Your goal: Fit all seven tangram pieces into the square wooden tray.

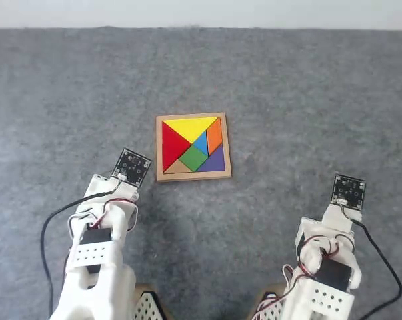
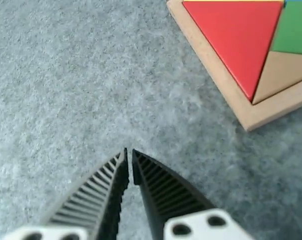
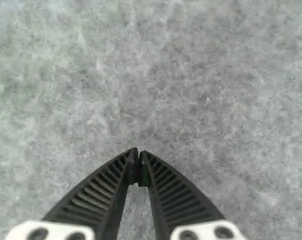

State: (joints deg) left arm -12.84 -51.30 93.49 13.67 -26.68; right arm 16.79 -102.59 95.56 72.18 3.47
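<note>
I see the square wooden tray [image 1: 193, 176] in the middle of the grey felt-covered worktop [image 1: 301, 93]. All seven pieces lie inside it: big yellow triangle [image 1: 191, 127], big red triangle [image 1: 171, 147], small blue triangle [image 1: 201, 142], orange parallelogram [image 1: 215, 135], green square [image 1: 193, 157], purple triangle [image 1: 215, 161], tan triangle [image 1: 177, 167]. My left gripper [image 2: 129, 151] hovers just beside the tray's corner nearest that arm, fingers together, holding nothing. Right gripper [image 3: 138, 151] sits well apart from the tray over the felt, fingers pressed together too.
</note>
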